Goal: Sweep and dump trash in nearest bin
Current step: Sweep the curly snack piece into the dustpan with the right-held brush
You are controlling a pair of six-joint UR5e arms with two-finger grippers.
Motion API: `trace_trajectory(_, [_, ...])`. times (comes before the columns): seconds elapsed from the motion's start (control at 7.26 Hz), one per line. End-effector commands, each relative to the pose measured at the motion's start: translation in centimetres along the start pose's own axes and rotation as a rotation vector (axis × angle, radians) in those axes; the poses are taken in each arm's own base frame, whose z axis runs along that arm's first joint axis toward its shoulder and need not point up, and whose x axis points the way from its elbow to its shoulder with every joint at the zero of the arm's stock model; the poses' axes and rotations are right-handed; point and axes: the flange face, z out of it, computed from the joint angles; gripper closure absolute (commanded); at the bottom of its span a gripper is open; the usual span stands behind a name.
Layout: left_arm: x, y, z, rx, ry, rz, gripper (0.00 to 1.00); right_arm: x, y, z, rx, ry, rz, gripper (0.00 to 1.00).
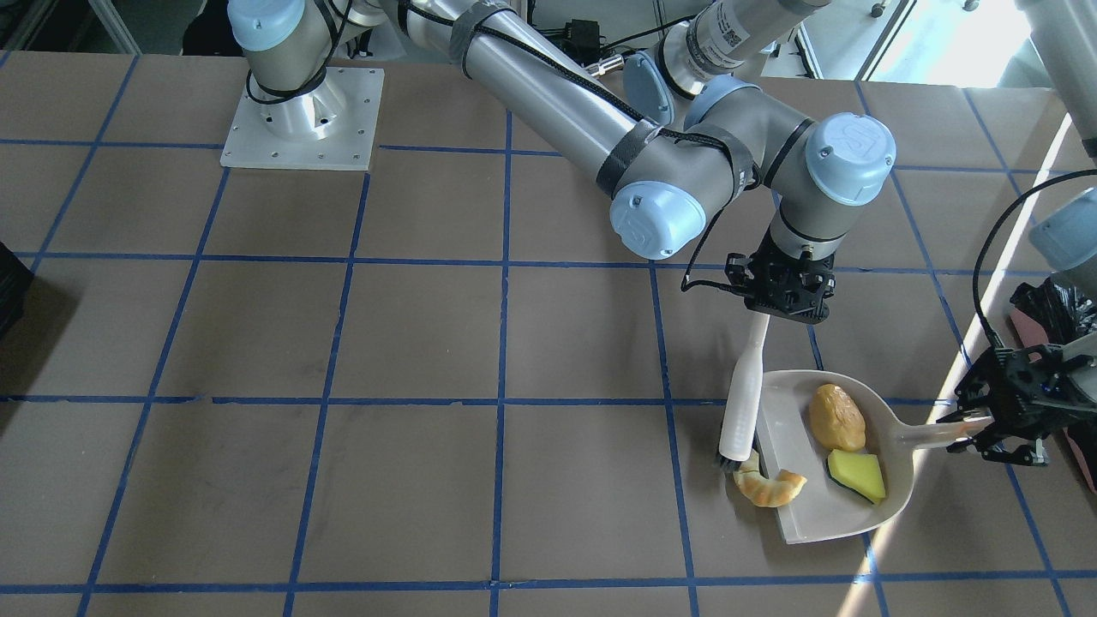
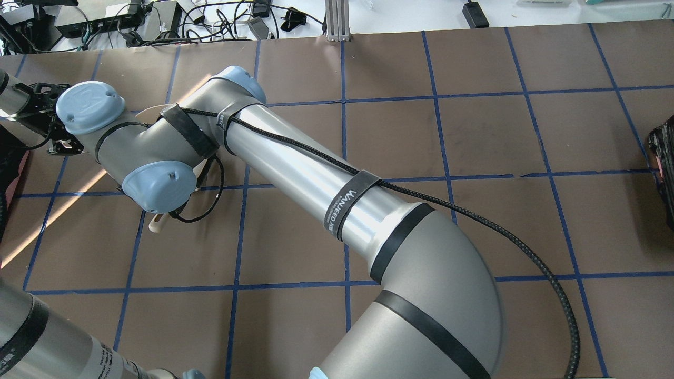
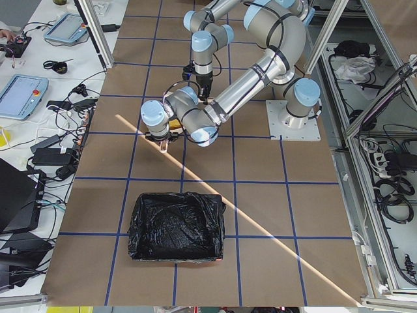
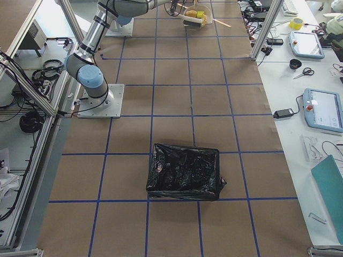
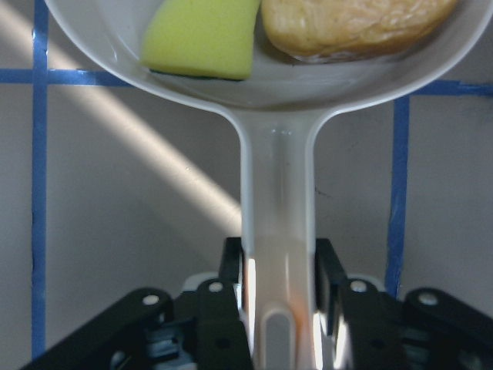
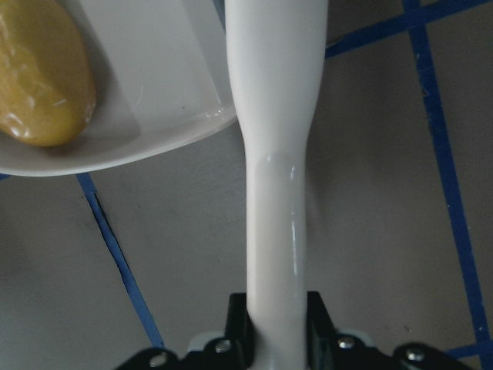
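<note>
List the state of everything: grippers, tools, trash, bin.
left gripper: shut on the dustpan handle
right gripper: shut on the brush handle
dustpan: on the table, two pieces inside
brush: bristles down, against the twisted piece
potato chunk: in the dustpan
sponge wedge: in the dustpan
twisted piece: straddling the dustpan lip
bin: open, bag-lined

On my feeds I see the brown table [image 2: 474,131] gridded with blue tape [image 2: 436,100], a sunlight streak [image 3: 260,227] slanting across it. A black bag-lined box [image 4: 185,172] sits at its right end. One side bench [image 4: 289,134] carries a teach pendant [image 4: 325,110], scissors [image 4: 304,72] and a yellow tape roll [image 4: 295,24]. Cables [image 3: 62,127] litter the opposite bench [image 3: 16,130].
</note>
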Motion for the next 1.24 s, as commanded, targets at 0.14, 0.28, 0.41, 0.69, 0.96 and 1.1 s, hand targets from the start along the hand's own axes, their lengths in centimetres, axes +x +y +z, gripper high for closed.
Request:
trace_trajectory(0.14, [0.2, 0.1, -0.2, 0.001, 0.0, -0.001, 1.0, -0.1, -0.1, -0.1, 0.002, -0.005, -0.058, 1.0])
trace_trajectory(0.28, [0.2, 0.1, -0.2, 0.0, -0.001, -0.002, 1.0, 0.0, 0.0, -0.4, 0.004, -0.006, -0.079, 1.0])
trace_trajectory(0.41, [0.2, 0.1, -0.2, 0.001, 0.0, -0.002, 1.0, 0.3, -0.1, -0.1, 0.0, 0.009, -0.081, 1.0])
trace_trajectory(0.69, [-0.3, 0.9, 1.0, -0.005, 0.009, -0.006, 1.0, 1.8, -3.1, 0.0, 0.008, 0.064, -0.042, 1.0])
trace_trajectory(0.96, [-0.9, 2.0, 0.6, -0.08, 0.011, -0.004, 1.0, 2.6, -4.5, 0.6, 0.0, 0.11, -0.019, 1.0])
trace_trajectory(1.1, [-2.0, 2.6, -0.3, -0.12, 0.003, 0.002, 1.0, 2.2, -4.8, 1.2, 0.006, 0.101, -0.024, 1.0])
